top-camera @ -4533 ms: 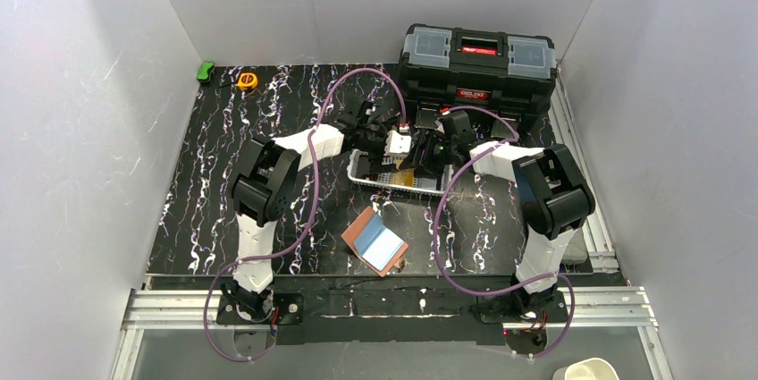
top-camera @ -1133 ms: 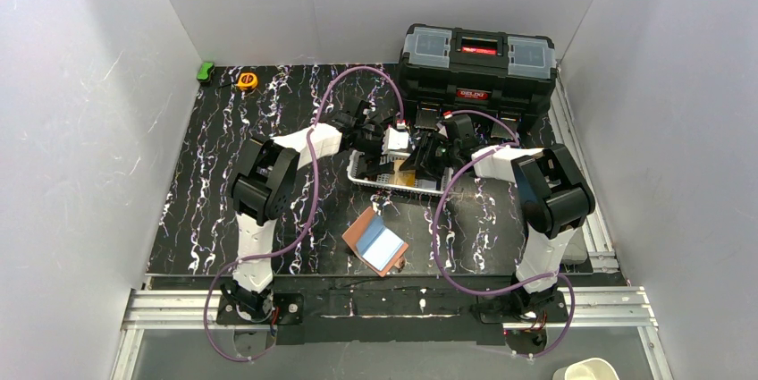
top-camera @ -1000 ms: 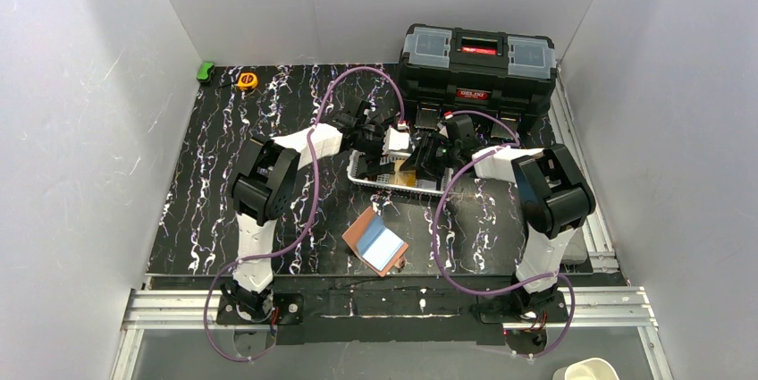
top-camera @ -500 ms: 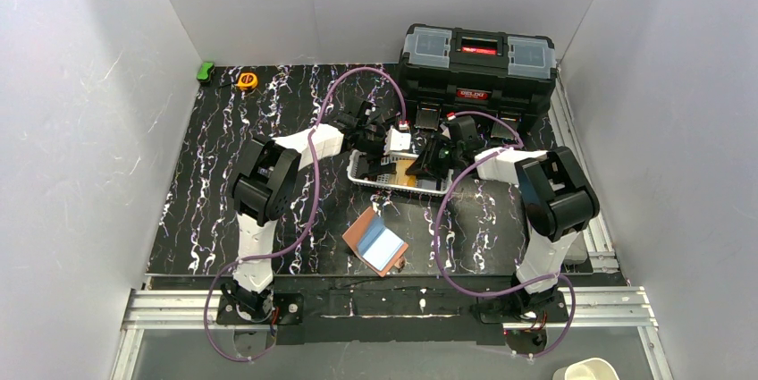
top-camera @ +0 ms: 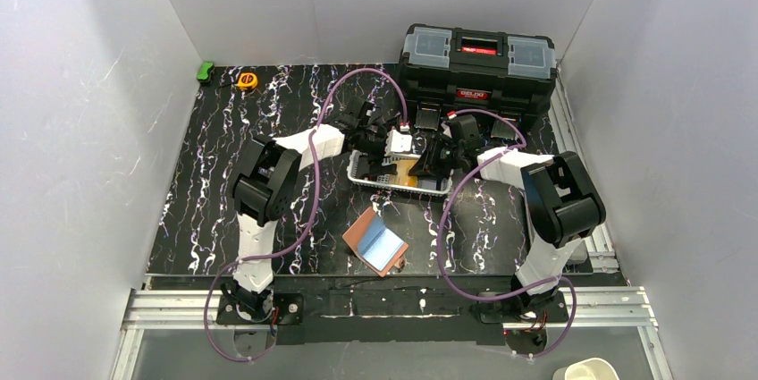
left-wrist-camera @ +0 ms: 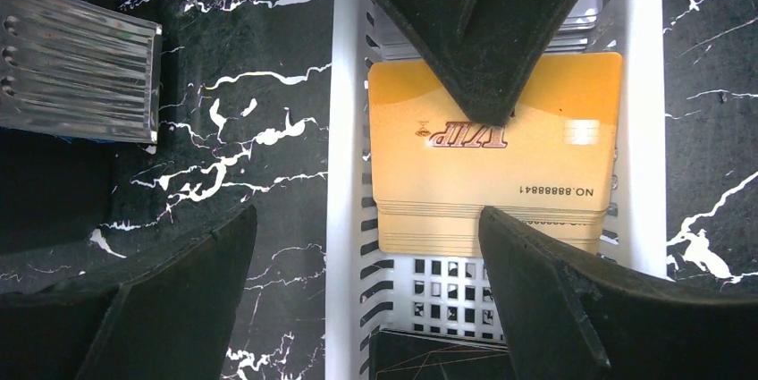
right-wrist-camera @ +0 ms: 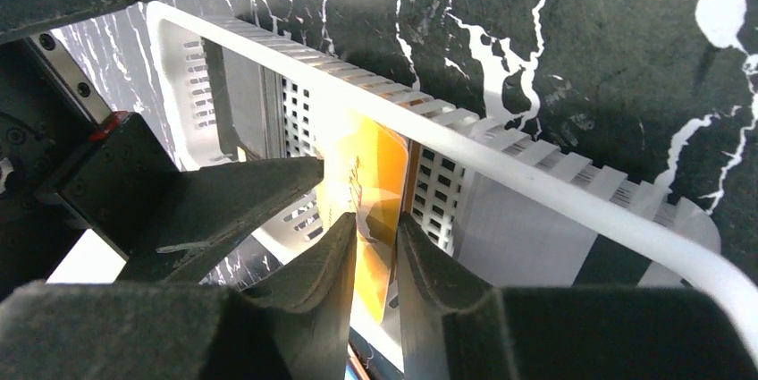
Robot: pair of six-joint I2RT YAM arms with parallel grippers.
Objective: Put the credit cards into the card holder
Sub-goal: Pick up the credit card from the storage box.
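1. View from above: both arms are reaching into the white basket (top-camera: 384, 183), while the wallet (top-camera: 359, 232) is lying open well apart, nearer their bases.
2. Left wrist: the left gripper (left-wrist-camera: 366, 219) is hanging wide, straddling the basket wall. The orange card (left-wrist-camera: 536, 156) is lying ahead, long axis crosswise.
3. Right wrist: the right gripper (right-wrist-camera: 375, 223), fingers narrow, is pinching that card's edge, so it looks the nearer arm.

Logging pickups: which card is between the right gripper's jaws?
The orange VIP card, in the white basket; the right gripper pinches its edge. The black card lies loose in the basket, and the card holder lies open, light blue inside.
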